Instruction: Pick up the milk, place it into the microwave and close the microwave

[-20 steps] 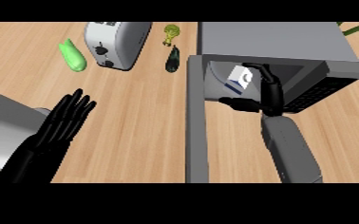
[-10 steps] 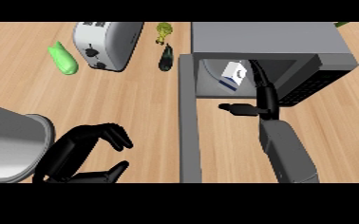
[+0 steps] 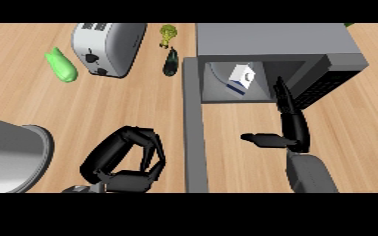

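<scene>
Milk (image 3: 242,76) sits inside the microwave (image 3: 273,40); right hand (image 3: 294,127) straight-fingered, left hand (image 3: 112,151) curled empty

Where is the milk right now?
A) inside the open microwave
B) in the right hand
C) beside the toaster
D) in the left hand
A: the milk sits inside the microwave, its door open, with the right hand outside it, holding nothing.

A pale wooden counter (image 3: 44,105) with lengthwise grain fills the view under even light.
</scene>
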